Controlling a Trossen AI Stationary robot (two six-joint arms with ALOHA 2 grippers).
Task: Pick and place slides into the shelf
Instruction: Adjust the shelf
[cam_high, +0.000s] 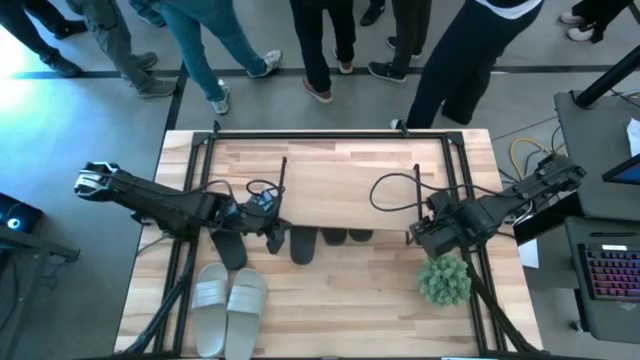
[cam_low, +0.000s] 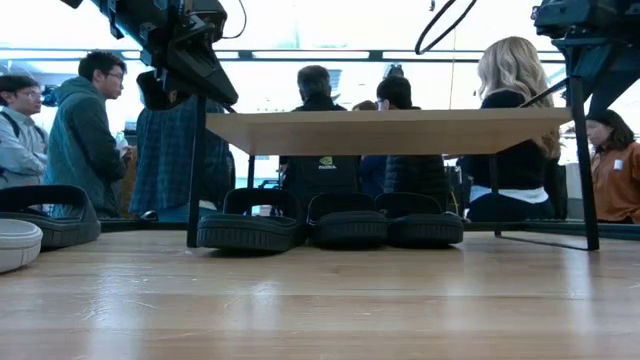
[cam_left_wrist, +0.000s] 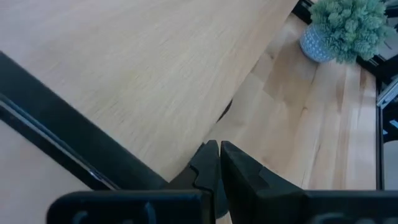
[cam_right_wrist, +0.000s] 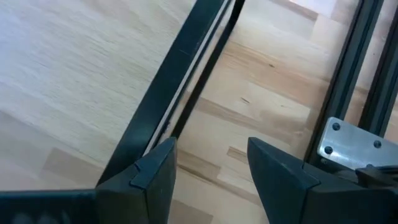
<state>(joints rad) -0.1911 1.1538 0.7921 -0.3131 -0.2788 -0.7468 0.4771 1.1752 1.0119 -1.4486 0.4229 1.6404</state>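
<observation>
The shelf (cam_high: 330, 185) is a light-wood board on thin black legs in the middle of the table. Three black slides (cam_low: 347, 222) stand side by side on the table under it, their ends poking out at its near edge (cam_high: 333, 238). Another black slide (cam_high: 228, 250) lies left of the shelf. Two pale slides (cam_high: 228, 300) lie at the near left. My left gripper (cam_left_wrist: 219, 155) is shut and empty, above the shelf's near left corner (cam_high: 275, 238). My right gripper (cam_right_wrist: 211, 163) hangs open and empty over the shelf's near right corner (cam_high: 413, 238).
A small green plant in a pot (cam_high: 443, 280) stands at the near right, close under my right arm. Black frame rails (cam_high: 470, 190) run along the table's sides. People stand beyond the far edge (cam_low: 90, 130). Bare tabletop lies between the pale slides and the plant.
</observation>
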